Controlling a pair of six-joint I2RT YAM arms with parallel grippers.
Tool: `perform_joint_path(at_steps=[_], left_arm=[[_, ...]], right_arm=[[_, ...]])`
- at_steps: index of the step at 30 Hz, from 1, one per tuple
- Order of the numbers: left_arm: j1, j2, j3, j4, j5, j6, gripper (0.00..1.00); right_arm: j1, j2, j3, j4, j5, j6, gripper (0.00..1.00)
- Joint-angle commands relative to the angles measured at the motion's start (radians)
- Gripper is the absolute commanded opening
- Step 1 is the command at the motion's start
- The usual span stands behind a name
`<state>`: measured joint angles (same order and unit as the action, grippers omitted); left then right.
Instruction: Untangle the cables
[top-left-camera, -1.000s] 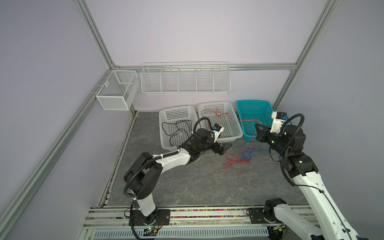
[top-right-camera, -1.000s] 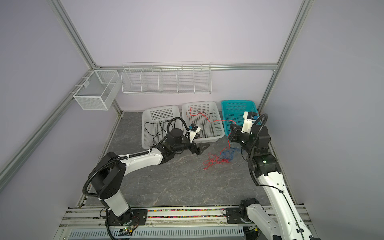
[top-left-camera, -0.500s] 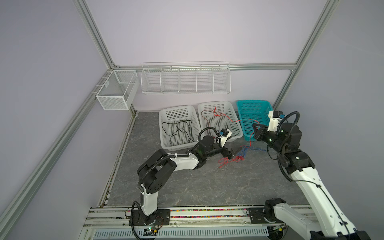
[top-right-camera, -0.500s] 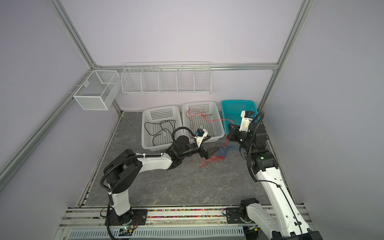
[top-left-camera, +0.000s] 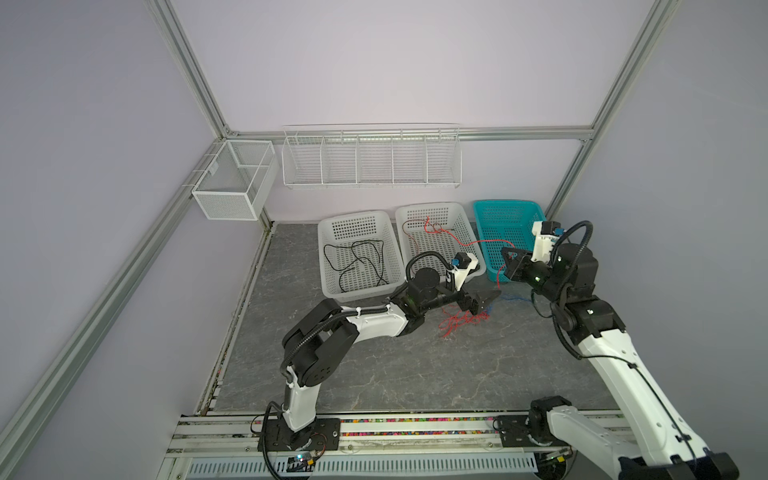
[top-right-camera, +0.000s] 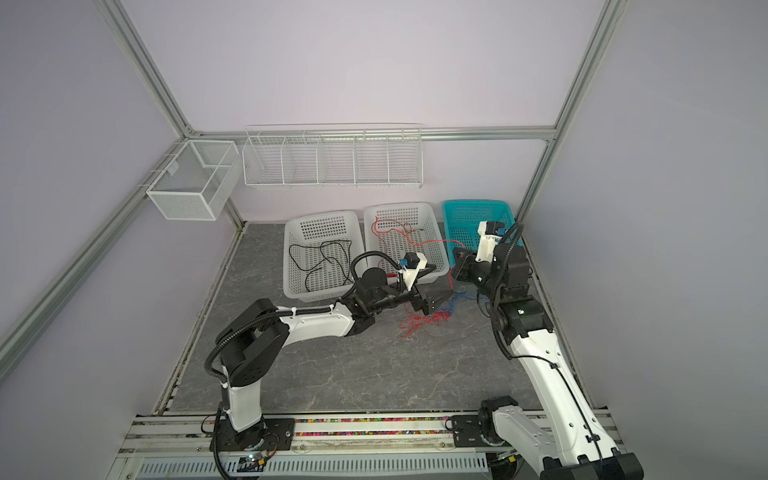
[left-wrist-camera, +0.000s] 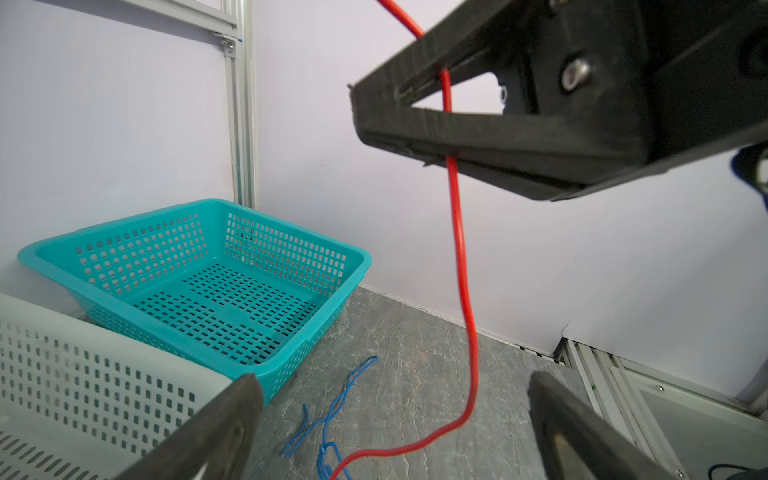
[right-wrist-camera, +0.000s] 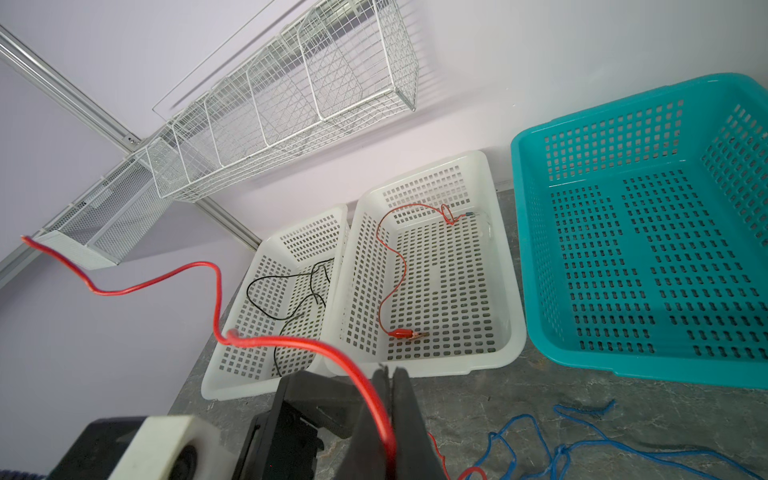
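My left end effector (top-left-camera: 488, 301) had reached further out over the tangled cables (top-left-camera: 461, 322) on the counter (top-left-camera: 374, 374), jaws wide, empty. My right end effector (right-wrist-camera: 390, 372) stayed clamped on the raised red cable (left-wrist-camera: 458, 232) — separating, I judged, could begin

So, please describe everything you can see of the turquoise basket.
The turquoise basket looks like moulded plastic: rectangular, with a smooth rim and slotted walls and floor. It stands upright and empty on the grey table, rightmost of three baskets in both top views, a narrow gap from the middle white basket.
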<state>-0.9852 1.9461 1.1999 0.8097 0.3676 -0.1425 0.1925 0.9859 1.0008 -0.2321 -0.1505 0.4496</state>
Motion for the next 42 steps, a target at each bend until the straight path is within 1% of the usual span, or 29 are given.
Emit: perform_joint_path(at_steps=[1,3,5,6,8,9,10,13,14,18,21,27,29,35,38,40,42], left_arm=[[-0.012,0.031,0.043,-0.004,0.026,-0.009,1.00],[-0.015,0.041,0.057,-0.007,0.030,-0.018,0.98],[-0.017,0.051,0.072,-0.016,0.024,-0.027,0.92],[-0.017,0.056,0.080,-0.022,0.023,-0.031,0.86],[-0.017,0.063,0.091,-0.020,0.018,-0.038,0.69],[-0.017,0.066,0.094,-0.017,0.013,-0.043,0.57],[-0.017,0.067,0.096,-0.012,0.011,-0.046,0.42],[-0.017,0.064,0.098,-0.007,0.007,-0.056,0.09],[-0.017,0.061,0.096,-0.007,0.004,-0.057,0.01],[-0.017,0.039,0.084,-0.025,0.001,-0.047,0.00],[-0.017,0.011,0.074,-0.058,0.003,-0.042,0.00],[-0.005,-0.069,0.049,-0.163,0.001,-0.044,0.00],[0.007,-0.095,0.044,-0.200,0.000,-0.050,0.00],[0.026,-0.165,0.025,-0.301,-0.062,-0.018,0.00],[0.031,-0.190,0.024,-0.343,-0.087,0.004,0.00],[0.042,-0.201,0.024,-0.357,-0.093,-0.007,0.00],[0.059,-0.211,0.021,-0.357,-0.094,-0.037,0.00]], right_arm=[[0.007,0.006,0.016,0.048,-0.013,0.009,0.06],[0.007,0.008,0.015,0.052,-0.017,0.011,0.06],[0.007,0.011,0.013,0.055,-0.024,0.012,0.06],[0.007,0.011,0.012,0.057,-0.028,0.014,0.06],[0.007,0.010,0.009,0.060,-0.034,0.015,0.06],[0.007,0.010,0.007,0.060,-0.034,0.016,0.06],[0.007,0.008,0.005,0.060,-0.033,0.014,0.06],[0.007,0.005,-0.003,0.056,-0.019,0.008,0.06],[0.007,0.005,-0.006,0.054,-0.014,0.007,0.07],[0.007,0.009,-0.022,0.040,0.008,-0.009,0.08],[0.007,0.008,-0.036,0.017,0.053,-0.033,0.15],[0.000,0.000,-0.081,-0.056,0.190,-0.089,0.37],[-0.004,-0.007,-0.096,-0.072,0.211,-0.097,0.45],[-0.011,-0.052,-0.136,-0.103,0.255,-0.113,0.64],[-0.015,-0.073,-0.149,-0.127,0.290,-0.118,0.78],[-0.016,-0.086,-0.153,-0.146,0.309,-0.117,0.84],[-0.018,-0.098,-0.171,-0.155,0.310,-0.121,0.85]])
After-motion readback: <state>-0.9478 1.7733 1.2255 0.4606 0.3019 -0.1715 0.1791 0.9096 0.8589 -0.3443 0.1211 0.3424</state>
